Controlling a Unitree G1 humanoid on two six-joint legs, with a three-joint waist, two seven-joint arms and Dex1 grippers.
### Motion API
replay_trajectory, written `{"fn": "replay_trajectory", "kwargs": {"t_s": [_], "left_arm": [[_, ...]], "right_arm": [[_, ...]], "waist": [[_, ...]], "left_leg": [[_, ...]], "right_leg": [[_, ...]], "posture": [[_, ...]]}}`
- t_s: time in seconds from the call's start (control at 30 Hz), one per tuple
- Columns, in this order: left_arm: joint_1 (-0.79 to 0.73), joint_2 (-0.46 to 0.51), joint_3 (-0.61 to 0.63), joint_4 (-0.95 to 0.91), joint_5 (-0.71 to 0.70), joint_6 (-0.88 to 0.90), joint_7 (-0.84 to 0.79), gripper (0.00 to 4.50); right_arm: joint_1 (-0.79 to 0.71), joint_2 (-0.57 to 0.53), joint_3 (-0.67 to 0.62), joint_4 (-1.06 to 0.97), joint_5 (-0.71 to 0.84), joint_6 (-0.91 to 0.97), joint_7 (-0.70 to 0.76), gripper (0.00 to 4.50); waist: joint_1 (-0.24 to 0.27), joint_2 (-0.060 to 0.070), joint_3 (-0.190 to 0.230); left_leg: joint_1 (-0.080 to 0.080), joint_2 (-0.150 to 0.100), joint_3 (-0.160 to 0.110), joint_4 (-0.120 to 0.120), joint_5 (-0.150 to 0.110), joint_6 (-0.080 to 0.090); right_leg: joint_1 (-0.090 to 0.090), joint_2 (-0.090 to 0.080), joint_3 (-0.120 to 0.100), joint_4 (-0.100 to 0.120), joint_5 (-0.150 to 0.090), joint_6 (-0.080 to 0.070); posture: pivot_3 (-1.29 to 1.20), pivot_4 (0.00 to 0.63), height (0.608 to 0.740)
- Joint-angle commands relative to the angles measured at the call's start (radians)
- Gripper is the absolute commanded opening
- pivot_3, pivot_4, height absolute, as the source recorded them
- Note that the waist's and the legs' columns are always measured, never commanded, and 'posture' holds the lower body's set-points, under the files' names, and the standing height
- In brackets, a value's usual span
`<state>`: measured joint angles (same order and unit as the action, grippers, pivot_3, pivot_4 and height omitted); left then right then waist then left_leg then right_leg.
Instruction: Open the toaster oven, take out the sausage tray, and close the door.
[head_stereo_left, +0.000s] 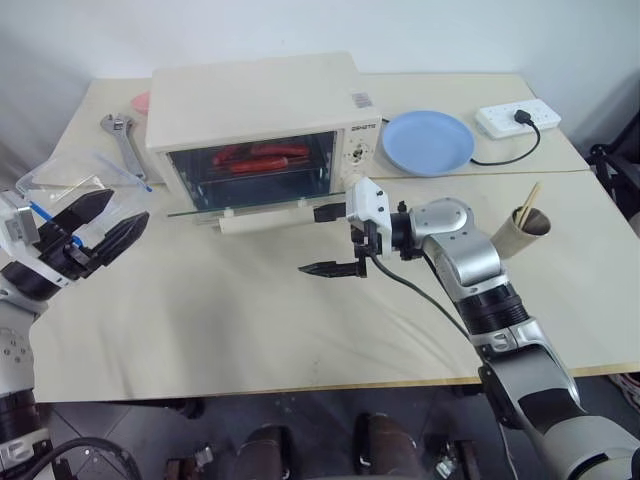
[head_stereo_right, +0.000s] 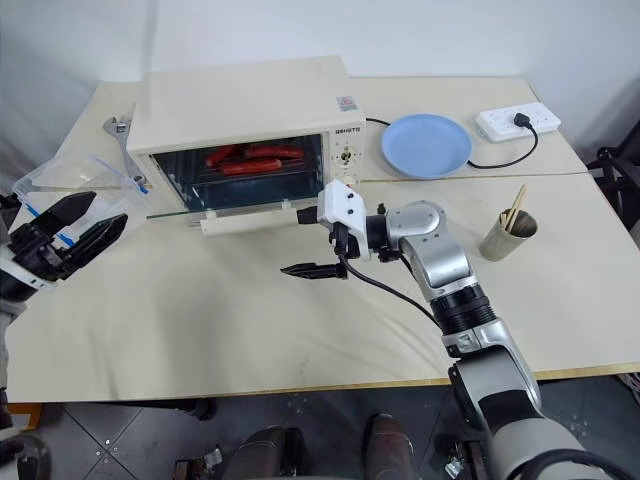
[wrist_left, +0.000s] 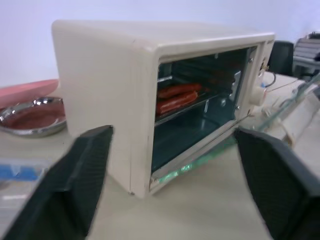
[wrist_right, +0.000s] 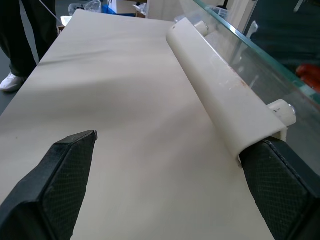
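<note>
Nearest the head camera, the right gripper (head_stereo_left: 335, 240) hangs over bare tabletop (head_stereo_left: 250, 320) just in front of the open door (head_stereo_left: 245, 208), its black fingers spread wide and holding nothing; one finger sits near the end of the cream bar handle (head_stereo_left: 262, 222), the other lower, out over the cloth-coloured surface. The door is folded only partly down, so the toaster oven (head_stereo_left: 255, 125) is open and the sausage tray (head_stereo_left: 262, 160) sits inside on its rack with red sausages on it, not yet taken out. At the far left, the left gripper (head_stereo_left: 95, 235) is raised beside a clear plastic box (head_stereo_left: 65, 185), fingers apart and empty, aimed towards the oven mouth, likely lining up for the reach inside. A blue plate (head_stereo_left: 428, 142), a power strip (head_stereo_left: 518, 118), a wrench (head_stereo_left: 125, 140) and a cup with sticks (head_stereo_left: 528, 230) stand around the oven, well clear of the door's swing.

From the left wrist, the oven cavity faces the camera between two spread fingers (wrist_left: 75, 190), the sausages (wrist_left: 177, 97) lying on the rack well ahead of them.

From the right wrist, the handle runs diagonally, one finger (wrist_right: 280, 185) just beside its near end, the other well apart over the tabletop; a person's leg and shoe (wrist_right: 12, 82) stand beyond the table edge.
</note>
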<state>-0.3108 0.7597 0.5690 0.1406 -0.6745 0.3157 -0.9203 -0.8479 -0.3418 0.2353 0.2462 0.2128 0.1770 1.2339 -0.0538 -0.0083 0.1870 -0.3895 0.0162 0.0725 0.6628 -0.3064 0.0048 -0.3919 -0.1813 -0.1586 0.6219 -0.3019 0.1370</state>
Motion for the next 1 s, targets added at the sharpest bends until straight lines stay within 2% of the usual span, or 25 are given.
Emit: {"fn": "replay_trajectory", "kwargs": {"t_s": [0.03, 0.3, 0.57, 0.8, 0.9, 1.0], "left_arm": [[-0.057, 0.028, -0.027, 0.052, 0.0, -0.017, -0.059, 2.61], [-0.29, 0.02, -0.206, 0.269, 0.081, -0.04, -0.214, 0.09], [-0.419, -0.005, -0.346, 0.415, 0.186, -0.07, -0.308, 0.02], [-0.485, -0.004, -0.46, 0.523, 0.296, -0.117, -0.414, 0.02], [-0.501, 0.005, -0.519, 0.56, 0.364, -0.147, -0.453, 0.02], [-0.512, 0.005, -0.574, 0.594, 0.432, -0.2, -0.479, 0.02]], "right_arm": [[0.007, 0.007, 0.008, -0.061, 0.01, 0.0, -0.005, 4.5], [0.075, -0.002, 0.0, -0.158, 0.015, 0.056, -0.066, 4.5], [0.209, -0.085, -0.024, -0.361, 0.027, 0.203, -0.134, 4.5], [0.373, -0.315, -0.069, -0.541, 0.057, 0.301, -0.083, 4.5], [0.39, -0.386, -0.118, -0.584, 0.104, 0.344, -0.072, 4.5], [0.354, -0.395, -0.159, -0.582, 0.125, 0.358, -0.107, 4.5]], "waist": [[0.0, 0.0, 0.0], [0.005, -0.001, 0.0], [0.01, -0.001, 0.0], [0.029, -0.002, 0.0], [0.029, -0.003, 0.0], [0.024, -0.003, 0.0]], "left_leg": [[0.0, 0.0, 0.0, 0.0, 0.0, 0.0], [0.0, 0.0, 0.008, 0.001, 0.0, 0.0], [0.0, 0.0, 0.009, 0.001, 0.0, 0.0], [-0.001, 0.0, 0.01, 0.002, 0.0, 0.0], [-0.001, 0.0, 0.01, 0.003, 0.0, 0.001], [-0.001, 0.0, 0.012, 0.003, 0.0, 0.001]], "right_leg": [[0.0, 0.0, 0.0, 0.0, 0.0, 0.0], [0.0, 0.001, 0.0, 0.0, 0.0, 0.0], [0.0, 0.001, 0.0, 0.001, 0.0, 0.0], [0.0, 0.0, 0.0, 0.0, 0.0, 0.0], [0.0, 0.0, 0.0, 0.0, 0.0, 0.0], [0.0, 0.0, 0.0, 0.0, 0.0, 0.0]], "posture": [[0.0, 0.15, 0.74], [0.0, 0.15, 0.74], [0.0, 0.15, 0.74], [0.0, 0.15, 0.74], [0.0, 0.15, 0.74], [0.0, 0.15, 0.74]]}}
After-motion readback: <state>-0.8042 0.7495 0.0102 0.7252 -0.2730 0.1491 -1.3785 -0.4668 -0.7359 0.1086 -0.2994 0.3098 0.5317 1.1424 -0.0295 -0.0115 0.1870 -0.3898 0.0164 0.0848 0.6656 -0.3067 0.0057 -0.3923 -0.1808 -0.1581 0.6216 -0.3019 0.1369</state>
